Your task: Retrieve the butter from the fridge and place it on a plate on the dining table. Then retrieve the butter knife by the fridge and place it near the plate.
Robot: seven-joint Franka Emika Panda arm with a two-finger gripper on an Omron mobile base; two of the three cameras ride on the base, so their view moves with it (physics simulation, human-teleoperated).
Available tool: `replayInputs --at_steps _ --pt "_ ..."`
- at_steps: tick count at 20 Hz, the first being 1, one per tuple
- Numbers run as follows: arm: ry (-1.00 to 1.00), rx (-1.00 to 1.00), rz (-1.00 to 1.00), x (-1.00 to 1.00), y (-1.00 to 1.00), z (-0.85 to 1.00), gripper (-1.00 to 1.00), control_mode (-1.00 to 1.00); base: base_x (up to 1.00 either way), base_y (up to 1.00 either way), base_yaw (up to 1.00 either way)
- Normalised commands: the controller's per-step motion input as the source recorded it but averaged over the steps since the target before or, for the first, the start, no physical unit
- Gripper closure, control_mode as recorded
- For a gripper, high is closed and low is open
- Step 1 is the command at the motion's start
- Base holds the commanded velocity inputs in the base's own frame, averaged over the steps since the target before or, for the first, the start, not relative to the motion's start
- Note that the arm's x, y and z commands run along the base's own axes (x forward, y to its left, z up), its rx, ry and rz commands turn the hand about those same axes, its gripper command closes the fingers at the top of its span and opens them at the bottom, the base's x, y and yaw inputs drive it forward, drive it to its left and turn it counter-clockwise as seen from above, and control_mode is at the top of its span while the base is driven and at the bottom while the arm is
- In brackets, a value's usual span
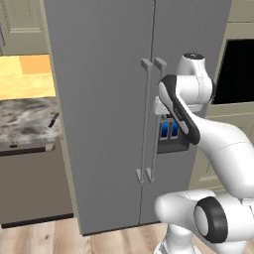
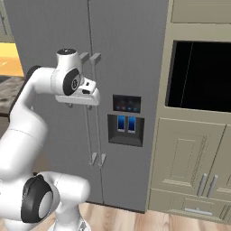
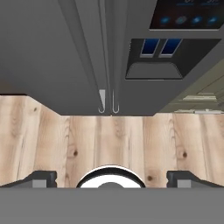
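Note:
The fridge (image 1: 104,99) is a tall dark grey double-door unit, and both doors are shut. Its two long bar handles (image 1: 153,119) meet at the centre seam. The butter is hidden behind the doors. My gripper (image 3: 111,179) hangs in front of the handles at about mid-door height, tilted down at the handles' lower ends (image 3: 107,101) and the floor. Its fingertips (image 3: 41,178) stand wide apart, open, with nothing between them. My hand (image 2: 88,92) hovers centred in front of the handles. The butter knife (image 1: 53,120), slim and dark, lies on the marbled counter (image 1: 25,121) left of the fridge. The plate and dining table are out of view.
A water dispenser (image 2: 126,128) is set into the right fridge door. Right of the fridge stand a black wall oven (image 2: 198,74) and olive cabinets (image 2: 189,158). A dark panel (image 1: 30,183) sits under the counter. Wooden floor (image 3: 109,135) lies in front of the fridge.

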Motion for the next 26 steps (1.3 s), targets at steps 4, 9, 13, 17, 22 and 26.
replayInputs --at_steps 4,9,13,17,22,26 --pt "0.00 0.00 0.00 0.00 0.00 0.00 -1.00 -1.00 0.00 0.00 0.00" --pt "-0.11 0.00 0.00 0.30 0.22 -0.15 -1.00 -1.00 0.00 0.00 0.00" --pt "-0.07 0.02 0.00 0.55 0.29 -0.17 -1.00 -1.00 0.00 0.00 0.00" --pt "-0.03 0.00 -0.03 0.37 0.26 -0.08 -1.00 -1.00 0.00 0.00 0.00" --pt "-0.02 0.00 0.00 0.26 0.22 -0.14 -1.00 -1.00 0.00 0.00 0.00" --pt "-0.16 0.00 0.00 0.23 0.12 -0.22 -1.00 -1.00 0.00 0.00 0.00"
